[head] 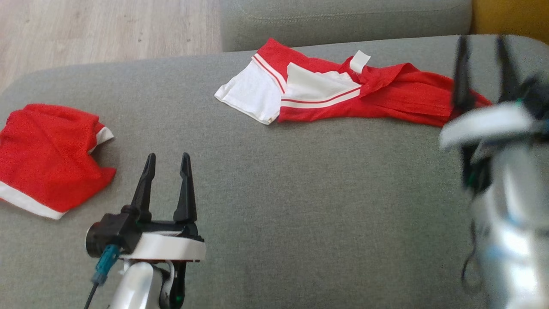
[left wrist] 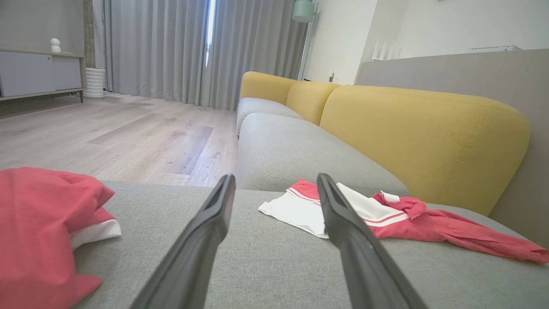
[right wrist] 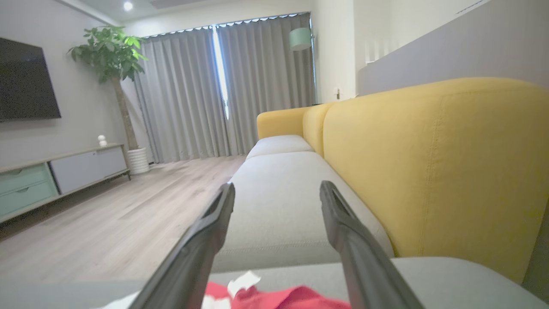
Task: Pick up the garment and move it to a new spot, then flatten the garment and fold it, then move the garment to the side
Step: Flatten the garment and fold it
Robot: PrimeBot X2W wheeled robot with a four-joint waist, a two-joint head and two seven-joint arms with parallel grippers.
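Observation:
A red and white garment (head: 386, 94) lies crumpled and stretched sideways near the far edge of the grey sofa seat (head: 300, 206). My right gripper (head: 480, 43) stands open over the garment's right end, blurred, with nothing between its fingers. In the right wrist view that gripper (right wrist: 277, 186) is open and the garment (right wrist: 300, 298) shows just below it. My left gripper (head: 167, 158) is open above bare cushion, well short of the garment. In the left wrist view the open left gripper (left wrist: 275, 178) points toward the garment (left wrist: 429, 223) ahead.
A second red garment (head: 47, 159) with a white hem lies bunched at the seat's left end, close to the left gripper (left wrist: 38, 231). A yellow backrest (left wrist: 420, 137) borders the right side. Another grey cushion (head: 343, 17) and wood floor (head: 107, 30) lie beyond.

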